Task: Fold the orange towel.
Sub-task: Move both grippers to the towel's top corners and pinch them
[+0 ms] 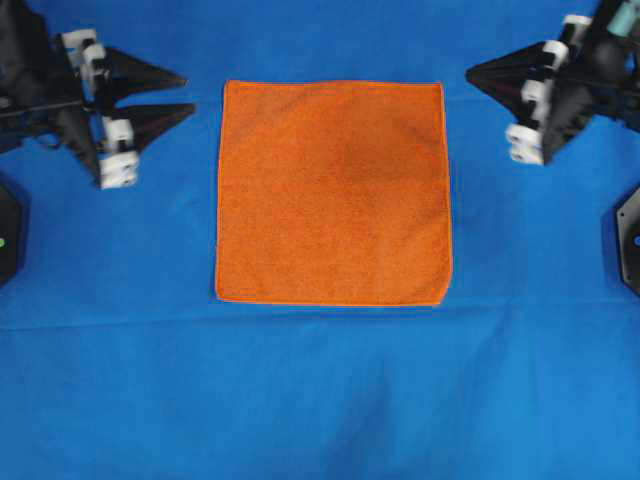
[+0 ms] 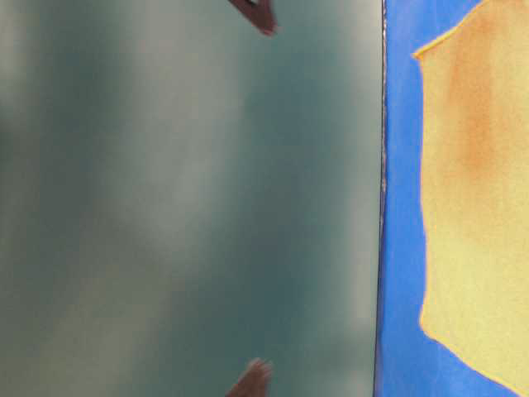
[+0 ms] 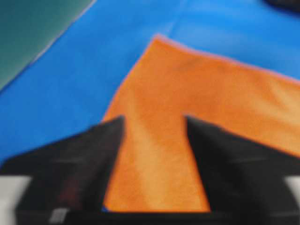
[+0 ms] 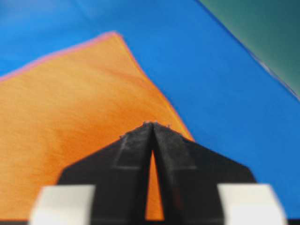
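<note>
The orange towel [image 1: 332,192] lies flat and unfolded, a full square on the blue sheet [image 1: 320,400]. It also shows in the table-level view [image 2: 479,207] and in both wrist views [image 3: 197,93] [image 4: 70,103]. My left gripper [image 1: 190,92] hovers off the towel's upper left corner, pointing at it, open with nothing between its fingers [image 3: 154,118]. My right gripper [image 1: 470,75] hovers off the upper right corner, its tips pressed together and shut on nothing [image 4: 152,124]. Neither gripper touches the towel.
The blue sheet covers the whole work surface, with faint creases near the front. Black arm bases stand at the left edge [image 1: 8,230] and the right edge [image 1: 630,235]. A grey-green surface [image 3: 33,28] lies beyond the sheet's far edge.
</note>
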Available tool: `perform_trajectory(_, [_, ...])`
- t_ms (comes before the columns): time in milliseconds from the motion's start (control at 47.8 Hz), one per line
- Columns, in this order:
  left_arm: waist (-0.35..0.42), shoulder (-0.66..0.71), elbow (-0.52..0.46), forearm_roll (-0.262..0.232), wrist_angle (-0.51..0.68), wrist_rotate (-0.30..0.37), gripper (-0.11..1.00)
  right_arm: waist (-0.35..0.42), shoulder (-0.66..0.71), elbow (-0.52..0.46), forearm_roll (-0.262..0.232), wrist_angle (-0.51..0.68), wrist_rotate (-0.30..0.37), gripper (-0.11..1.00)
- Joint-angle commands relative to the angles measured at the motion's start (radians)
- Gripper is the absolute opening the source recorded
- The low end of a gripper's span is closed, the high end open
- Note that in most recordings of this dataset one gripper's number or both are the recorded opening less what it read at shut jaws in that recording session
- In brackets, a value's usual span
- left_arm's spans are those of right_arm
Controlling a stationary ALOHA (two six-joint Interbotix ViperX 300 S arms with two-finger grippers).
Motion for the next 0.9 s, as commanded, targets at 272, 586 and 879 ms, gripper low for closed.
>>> perform_trajectory(272, [0.127, 0.377, -0.143, -0.002, -0.095, 0.009, 0.92, -0.103, 0.348, -0.087, -0.028, -0.091, -0.009, 0.54])
perform_trajectory(586, [0.189, 0.604, -0.189, -0.002, -0.186, 0.015, 0.92, -0.132, 0.549, -0.109, -0.028, -0.209, -0.012, 0.53])
perform_trajectory(879, [0.199, 0.699, -0.225, -0.002, -0.173, 0.04, 0.75, -0.132, 0.578, -0.115, -0.029, -0.216, -0.014, 0.41])
